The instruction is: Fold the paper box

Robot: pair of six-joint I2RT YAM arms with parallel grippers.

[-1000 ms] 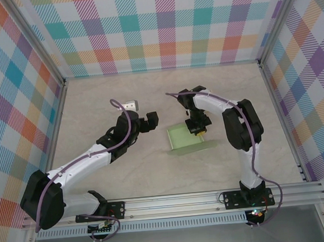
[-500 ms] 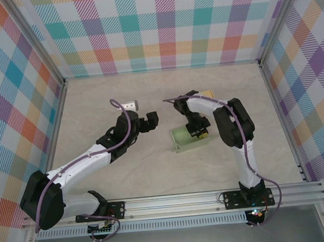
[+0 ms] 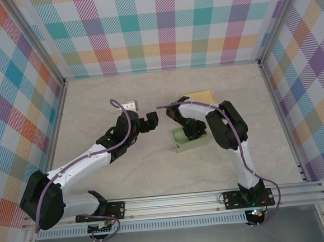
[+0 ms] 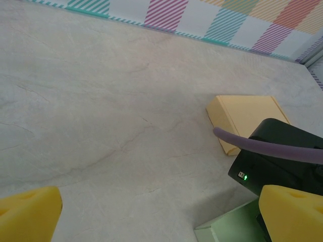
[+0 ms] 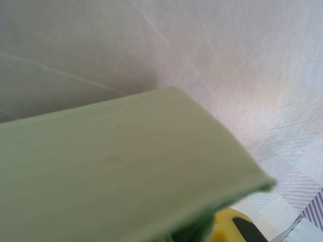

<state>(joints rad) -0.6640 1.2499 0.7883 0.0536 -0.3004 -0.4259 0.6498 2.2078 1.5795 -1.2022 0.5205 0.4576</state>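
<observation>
The paper box (image 3: 184, 145) sits near the middle of the surface (image 3: 104, 103), just right of centre, a pale green piece of thin card with low walls standing up at its left and near edges and an open tray-like floor. In the right wrist view one of its panels runs broad and smooth across the frame, matte, with a clean straight edge and a slightly rounded corner. It looks very light and only moderately stiff: the card should bend readily along its scored creases but buckle or dent if squeezed mid-panel, and being so light it is likely to slide on the smooth marbled surface unless pinned. The best hold is probably a flap edge close to a crease, with the other arm bracing the base. The right end effector (image 3: 195, 132) is down on the box with its fingers pressed together on a thin green panel, one yellow pad showing just under the card. The left end effector (image 3: 149, 122) hangs spread wide just left of the box, touching nothing. A tan flat box (image 4: 247, 117) lies farther back, apart from the green one.
</observation>
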